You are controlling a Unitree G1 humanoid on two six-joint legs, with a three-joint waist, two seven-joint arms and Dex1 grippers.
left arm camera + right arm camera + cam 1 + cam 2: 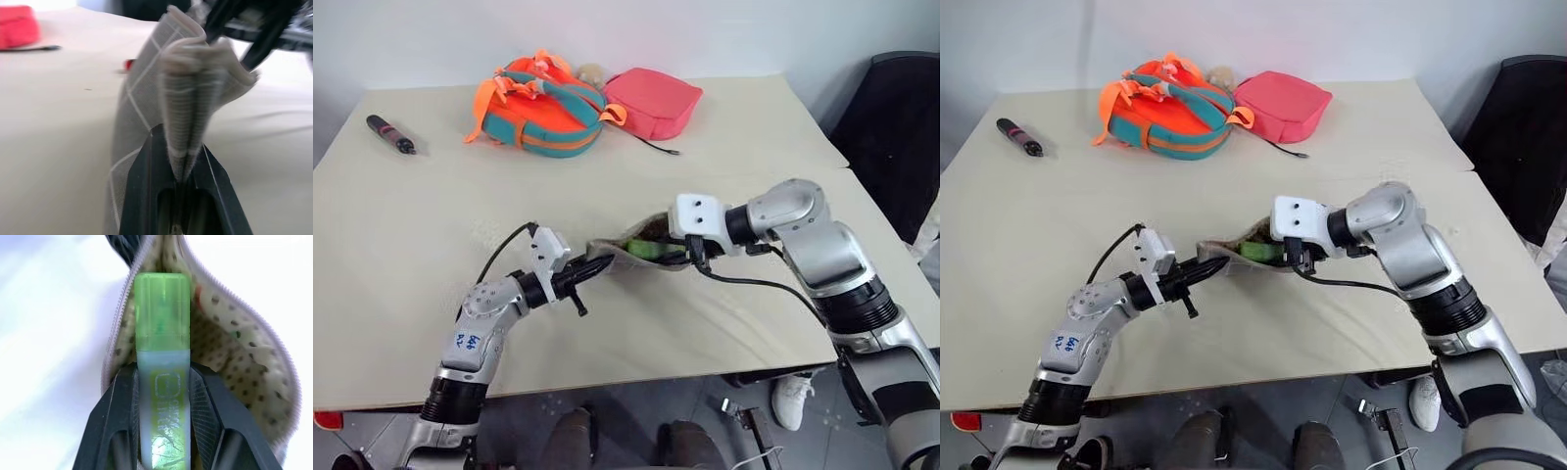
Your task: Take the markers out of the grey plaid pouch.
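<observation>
Pinching the near end of the grey plaid pouch (631, 257) with my left gripper (597, 266), I am holding it clear of the table (411, 255), jaws clamped on a fold of the fabric. Just beyond, my right gripper (164, 382) is reaching into the open zipper mouth, and its jaws are closing around the green highlighter (162, 357), whose cap end is still lying inside the dotted lining. So I am judging the green marker gripped but not yet out; the red one I am making out on the table beyond the pouch. Farther off, an orange backpack (543, 108), a pink pouch (653, 100) and a black-and-red tool (389, 134) are lying untouched.
</observation>
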